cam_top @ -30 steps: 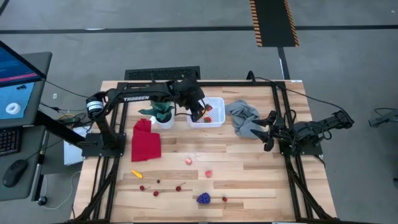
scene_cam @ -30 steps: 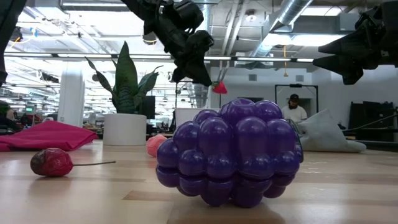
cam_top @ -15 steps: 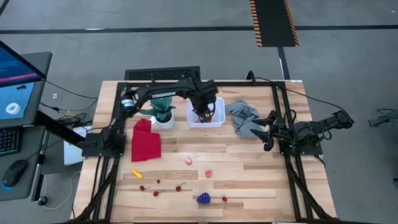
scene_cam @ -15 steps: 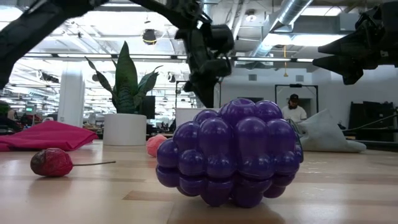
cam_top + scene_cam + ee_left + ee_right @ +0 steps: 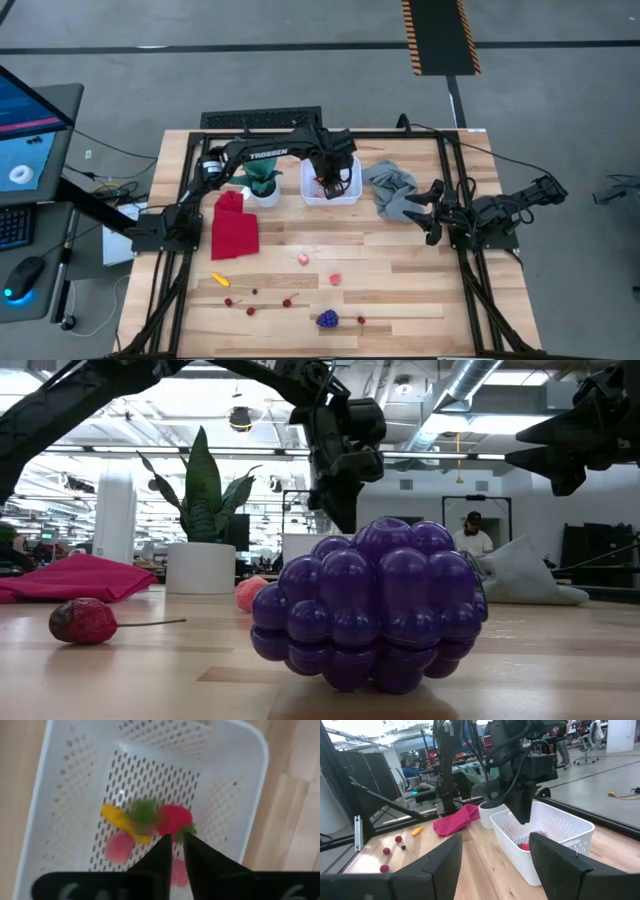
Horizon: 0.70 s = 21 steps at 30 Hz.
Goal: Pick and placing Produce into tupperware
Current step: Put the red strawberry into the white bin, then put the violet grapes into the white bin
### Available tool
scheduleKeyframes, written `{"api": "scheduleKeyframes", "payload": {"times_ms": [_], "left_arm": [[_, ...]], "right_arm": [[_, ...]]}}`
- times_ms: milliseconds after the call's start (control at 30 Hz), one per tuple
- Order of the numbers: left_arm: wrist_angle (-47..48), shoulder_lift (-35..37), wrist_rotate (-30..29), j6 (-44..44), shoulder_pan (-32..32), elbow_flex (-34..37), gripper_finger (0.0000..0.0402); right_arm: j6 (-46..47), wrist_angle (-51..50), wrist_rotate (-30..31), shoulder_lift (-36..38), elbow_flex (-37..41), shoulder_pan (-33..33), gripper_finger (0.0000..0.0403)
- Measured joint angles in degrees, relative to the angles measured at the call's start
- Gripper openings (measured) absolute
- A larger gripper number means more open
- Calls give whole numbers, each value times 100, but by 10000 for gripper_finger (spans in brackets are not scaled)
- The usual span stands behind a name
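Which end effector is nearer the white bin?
Left. The left end effector hangs directly over the white bin; the right end effector waits beside the grey cloth.

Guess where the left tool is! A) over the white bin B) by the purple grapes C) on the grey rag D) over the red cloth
A: the left tool hangs over the white bin, with its tips just above the toy fruit inside.

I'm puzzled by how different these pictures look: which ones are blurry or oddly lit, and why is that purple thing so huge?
Low view: the grape bunch sits right by the lens, so it looms large; bright ceiling lights leave both arms as dark silhouettes. Left wrist view: soft and blurred, the white bin and the produce inside smeared behind the left gripper. High view: evenly lit, everything small. Right wrist view: clear.
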State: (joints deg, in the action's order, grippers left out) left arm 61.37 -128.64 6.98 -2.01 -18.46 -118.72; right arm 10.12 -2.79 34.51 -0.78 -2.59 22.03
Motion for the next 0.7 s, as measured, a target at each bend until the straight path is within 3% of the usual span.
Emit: {"api": "scheduleKeyframes", "payload": {"times_ms": [133,300,533,700], "left_arm": [[-177,0,3,-18,7,0,95],[-73,112,92,-692,40,7,138],[-897,876,793,-827,97,9,136],[-962,1605,878,-832,159,7,127]], "right_arm": [[-1,0,-1,0,0,-1,254],[-25,-2,-1,-2,0,-1,254],[-48,-2,-1,-2,0,-1,254],[-49,-2,-1,-1,0,1,254]]}}
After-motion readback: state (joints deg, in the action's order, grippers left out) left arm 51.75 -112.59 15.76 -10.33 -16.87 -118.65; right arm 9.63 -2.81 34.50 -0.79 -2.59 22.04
